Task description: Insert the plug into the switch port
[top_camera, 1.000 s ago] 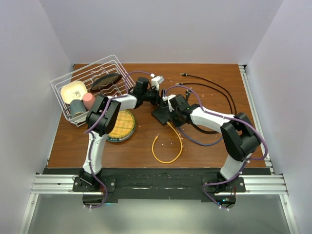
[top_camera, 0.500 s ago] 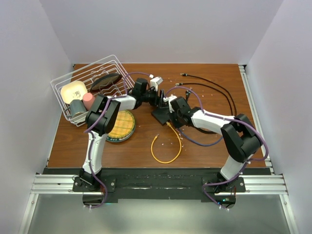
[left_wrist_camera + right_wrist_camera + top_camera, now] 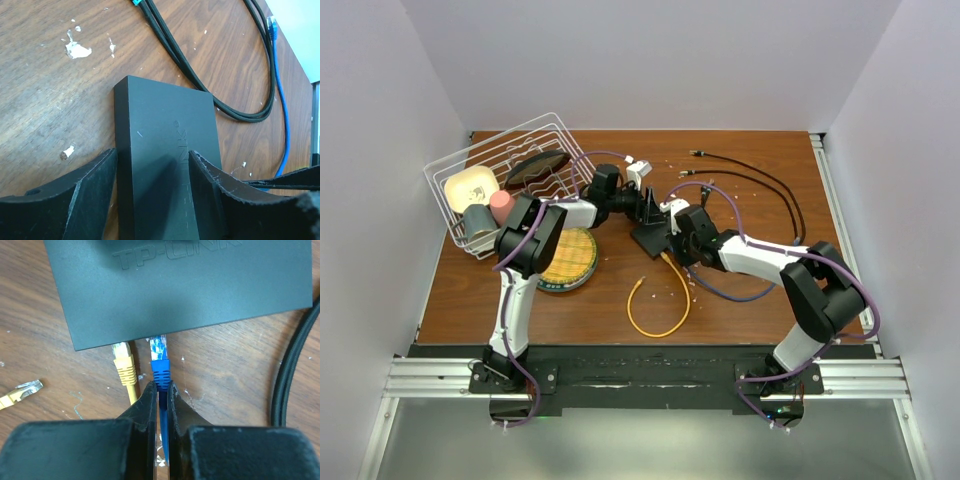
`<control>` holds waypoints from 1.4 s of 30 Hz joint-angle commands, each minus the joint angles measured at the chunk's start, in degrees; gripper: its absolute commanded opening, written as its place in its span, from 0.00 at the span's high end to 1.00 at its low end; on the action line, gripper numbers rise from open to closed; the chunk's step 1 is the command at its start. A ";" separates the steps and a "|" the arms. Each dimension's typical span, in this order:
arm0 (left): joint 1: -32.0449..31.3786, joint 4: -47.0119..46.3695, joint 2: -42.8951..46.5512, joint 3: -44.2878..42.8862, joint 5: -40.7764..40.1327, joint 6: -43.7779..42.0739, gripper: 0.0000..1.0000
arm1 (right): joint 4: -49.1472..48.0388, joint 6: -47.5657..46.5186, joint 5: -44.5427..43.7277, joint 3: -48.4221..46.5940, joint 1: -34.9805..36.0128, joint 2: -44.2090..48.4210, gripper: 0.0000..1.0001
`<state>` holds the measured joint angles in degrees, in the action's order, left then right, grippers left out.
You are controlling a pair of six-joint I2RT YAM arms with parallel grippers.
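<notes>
Moved: right arm's elbow has swung out and its forearm dropped lower over the last second; right gripper (image 3: 159, 390) nudged in toward the switch (image 3: 190, 285), and the yellow cable loop (image 3: 655, 305) slid slightly.
Right gripper: pressed together on the rear of the blue plug's (image 3: 160, 357) boot, cable running back between the fingers.
Plug position: straight ahead of the fingertips, clear tip at the switch's near edge, just beside a yellow plug (image 3: 124, 362) already at the next port.
Left gripper: (image 3: 152, 160) one finger is beside the switch, the other over its top face, and they look to be in contact, bracing it.
Handling: plug is light and rigid, boot rubbery, cable floppy. Gripping close behind the boot is right; further back the cable would probably buckle. Switch is light and likely slides on wood, hence the brace.
Risk: latch tab is thin plastic, so a skewed push may snag it.
Hidden: port openings are under the switch's top edge, so seating depth can't be read.
Unclear: wrist view crops the fingers' far ends; black cable (image 3: 295, 360) runs out of frame right of the tool.
</notes>
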<state>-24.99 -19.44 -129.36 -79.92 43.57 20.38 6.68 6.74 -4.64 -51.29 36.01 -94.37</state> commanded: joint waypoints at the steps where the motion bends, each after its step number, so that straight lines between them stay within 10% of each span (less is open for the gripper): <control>1: -0.32 -0.42 0.43 1.35 6.17 1.15 0.38 | -8.07 0.99 0.78 -0.05 0.29 0.15 1.00; 42: -1.64 -2.71 2.44 8.29 12.94 3.88 0.50 | -25.40 8.55 -4.76 4.80 1.08 -0.29 1.00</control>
<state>-23.99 -29.36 -129.29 -73.91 46.63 21.96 -6.02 14.52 -6.90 -44.23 37.50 -94.06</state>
